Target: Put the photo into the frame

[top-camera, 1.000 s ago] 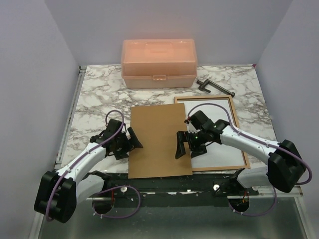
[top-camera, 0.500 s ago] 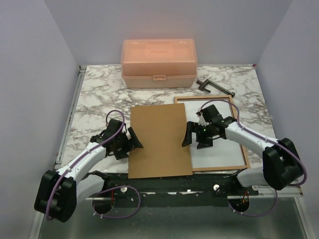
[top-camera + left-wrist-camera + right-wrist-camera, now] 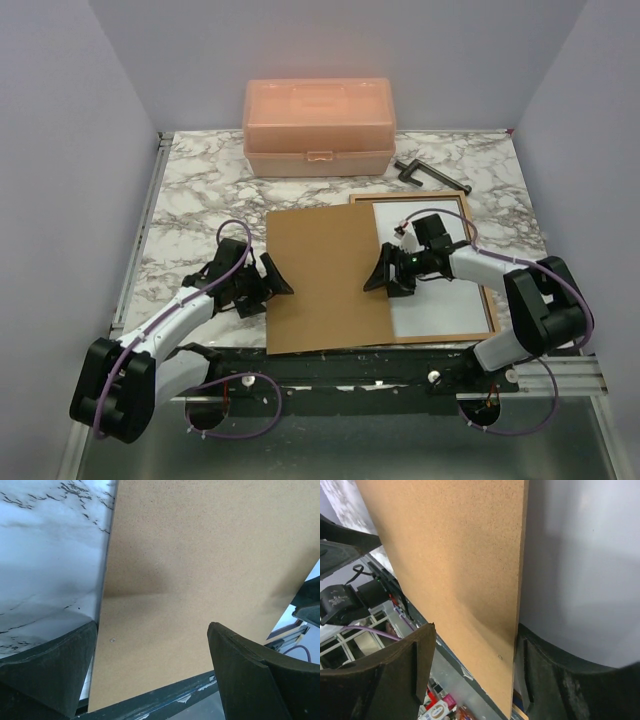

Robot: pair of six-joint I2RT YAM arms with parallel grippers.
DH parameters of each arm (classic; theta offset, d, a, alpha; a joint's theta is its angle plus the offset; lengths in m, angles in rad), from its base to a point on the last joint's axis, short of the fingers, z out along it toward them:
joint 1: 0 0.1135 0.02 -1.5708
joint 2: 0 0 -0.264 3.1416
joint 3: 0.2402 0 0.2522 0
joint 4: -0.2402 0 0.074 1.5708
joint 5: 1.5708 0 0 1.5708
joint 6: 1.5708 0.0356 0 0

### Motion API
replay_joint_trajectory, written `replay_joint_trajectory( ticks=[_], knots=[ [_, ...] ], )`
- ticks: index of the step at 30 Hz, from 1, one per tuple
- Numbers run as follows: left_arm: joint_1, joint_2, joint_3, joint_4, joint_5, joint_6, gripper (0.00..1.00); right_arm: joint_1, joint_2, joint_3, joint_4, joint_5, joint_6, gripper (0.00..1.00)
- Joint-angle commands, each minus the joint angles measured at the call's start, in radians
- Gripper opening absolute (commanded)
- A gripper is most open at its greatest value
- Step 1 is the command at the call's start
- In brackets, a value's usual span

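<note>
The frame point(image 3: 375, 198) lies tan wood back up at the table's right. A white sheet point(image 3: 445, 300), the photo's plain back, lies inside it; its printed side does not show. A brown backing board point(image 3: 325, 280) lies at the centre and overlaps the frame's left side. My right gripper point(image 3: 377, 270) is open around the board's right edge point(image 3: 455, 555): one finger touches that edge over the white sheet point(image 3: 585, 555), the other stands apart. My left gripper point(image 3: 275, 280) is open at the board's left edge point(image 3: 200, 580), holding nothing.
A peach plastic box point(image 3: 318, 125) stands at the back centre. A black clamp-like tool point(image 3: 430, 172) lies behind the frame. The table's dark front rail point(image 3: 340, 360) runs just below the board's near edge.
The board has slid right and now covers the frame's left side. My right gripper drew back right to the board's edge and its jaws narrowed. The left gripper followed slightly right.
</note>
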Motion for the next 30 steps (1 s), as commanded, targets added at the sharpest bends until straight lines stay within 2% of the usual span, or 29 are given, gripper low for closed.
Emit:
replay_joint_trajectory(
  ticks=[1,3,6,13,16,20,26,30],
  knots=[
    [-0.004,0.033,-0.039,0.037,0.024,0.000,0.93,-0.005,-0.025,-0.001,0.100,-0.111,0.048,0.62],
    [-0.004,0.039,-0.040,0.044,0.029,0.000,0.93,-0.006,-0.063,0.008,0.097,-0.126,0.065,0.54],
    [-0.004,0.045,-0.044,0.055,0.036,-0.003,0.93,-0.007,-0.111,0.020,0.090,-0.150,0.082,0.33],
    [-0.006,0.044,-0.049,0.086,0.065,-0.011,0.92,-0.005,-0.179,0.078,0.048,-0.188,0.113,0.11],
    [-0.006,0.027,-0.043,0.073,0.067,-0.005,0.92,-0.005,-0.205,0.149,-0.030,-0.174,0.094,0.02],
    [-0.006,-0.034,-0.014,0.010,0.045,0.023,0.92,-0.005,-0.220,0.318,-0.263,-0.076,-0.005,0.01],
    [-0.005,-0.184,0.126,-0.175,-0.041,0.083,0.94,-0.004,-0.191,0.583,-0.570,0.096,-0.127,0.01],
    [-0.006,-0.266,0.256,-0.270,-0.078,0.106,0.95,-0.004,-0.159,0.698,-0.681,0.158,-0.178,0.01]
  ],
)
